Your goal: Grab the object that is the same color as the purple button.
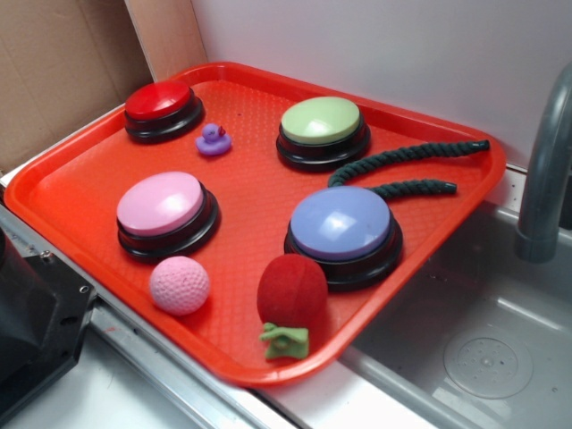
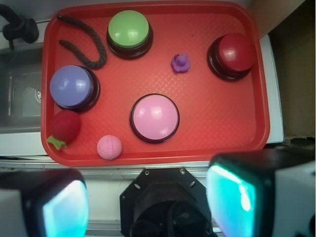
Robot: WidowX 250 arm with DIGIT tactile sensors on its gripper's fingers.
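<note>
Gripper [image 2: 148,197] fingers blurred at wrist view's near edge, jaws spread wide w/ nothing btwn, well short of the red tray [image 2: 222,123], purple duck [image 2: 181,63] far across it, btwn green button [image 2: 128,29] & red button [image 2: 234,52], purple button [image 2: 73,87] apart by the rope [image 2: 84,52].

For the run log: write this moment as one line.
stage: pre-grasp | pincer: open, high over tray's near edge, empty | target: purple duck between green button and red button, untouched

duck [image 1: 214,139] on tray [image 1: 80,192], between two buttons, rope [image 1: 402,170] off to the side
</note>
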